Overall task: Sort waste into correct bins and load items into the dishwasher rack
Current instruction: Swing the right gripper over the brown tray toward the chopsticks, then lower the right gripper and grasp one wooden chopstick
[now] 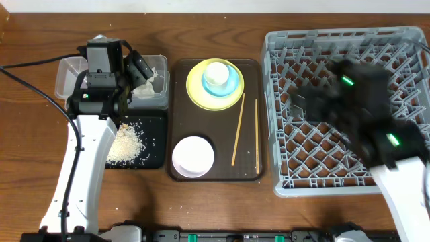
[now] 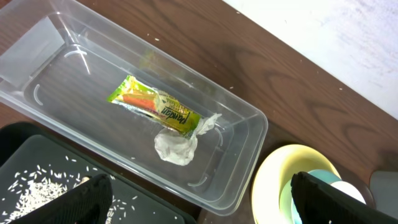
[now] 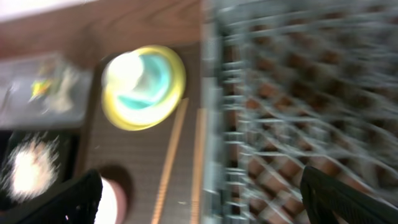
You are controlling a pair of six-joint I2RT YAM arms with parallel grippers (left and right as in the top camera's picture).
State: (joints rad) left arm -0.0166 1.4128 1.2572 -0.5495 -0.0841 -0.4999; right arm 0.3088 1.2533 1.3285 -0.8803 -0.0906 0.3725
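The left end effector (image 2: 200, 182) hangs wide and empty over the clear tub (image 2: 249, 124) at far left, where the wrapper (image 2: 155, 107) and tissue (image 2: 176, 146) lie touching. Rice crumbs (image 1: 127, 142) sit in the black tray (image 1: 154, 128) just nearer. On the brown tray (image 1: 215, 134) in the middle, the yellow plate (image 1: 195, 91) carries the blue bowl (image 1: 232, 84) and white cup (image 1: 216, 72); the pinkish bowl (image 1: 193, 154) and chopsticks (image 1: 238, 131) lie nearer. The right end effector (image 3: 199, 183), blurred, is spread wide above the rack (image 1: 322, 154).

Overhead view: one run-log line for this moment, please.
wrapper, tissue: in clear tub | rice: in black tray | dishes, chopsticks: on brown tray | left gripper, right gripper: open
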